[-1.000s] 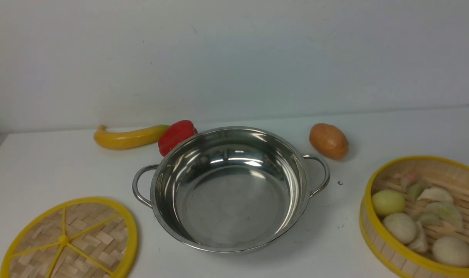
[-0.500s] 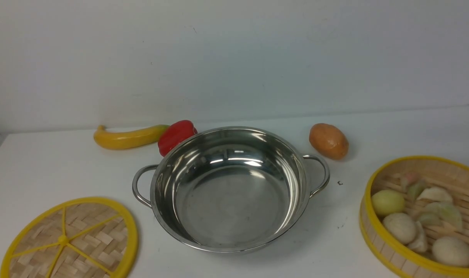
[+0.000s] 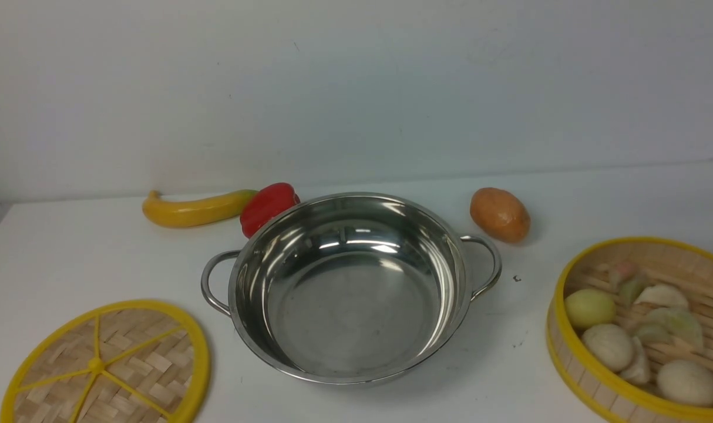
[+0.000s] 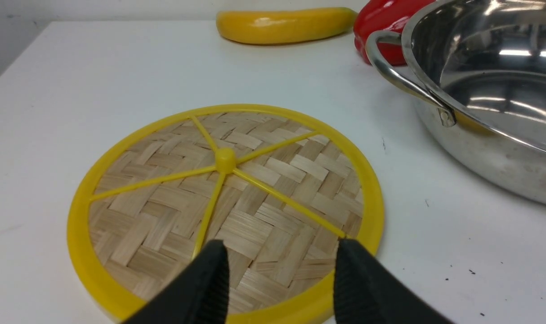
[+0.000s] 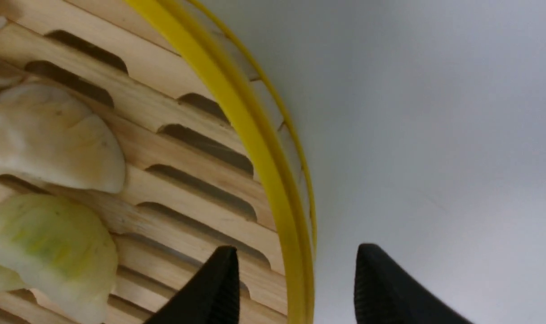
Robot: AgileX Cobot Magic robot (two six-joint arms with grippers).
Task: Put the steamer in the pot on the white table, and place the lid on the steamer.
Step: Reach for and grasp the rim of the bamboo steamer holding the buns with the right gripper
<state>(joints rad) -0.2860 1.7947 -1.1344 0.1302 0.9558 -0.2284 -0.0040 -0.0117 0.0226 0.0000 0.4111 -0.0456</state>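
Here the left gripper (image 4: 279, 245) is held almost level, just short of the near edge of the lid (image 4: 264, 189) and above its height, its two black fingers (image 4: 205, 288) spread apart with nothing between them. The lid lies flat on the white table (image 3: 69, 258), at the lower left of the front view and filling the middle of the left wrist view.

The right gripper (image 5: 297, 247) points down at the steamer (image 5: 255, 135). Its fingers are also apart, one over the slatted floor and the other outside over the table, so the yellow rim runs between them unclamped.

The steamer sits at the lower right of the front view and holds pale buns and dumplings (image 3: 609, 346). The pot (image 3: 450, 276) stands in the centre, between lid and steamer, its bare shiny floor showing. Behind it a banana (image 3: 195, 208) and a red pepper (image 3: 267, 205) lie toward the upper left, and a potato (image 3: 500, 214) toward the upper right.
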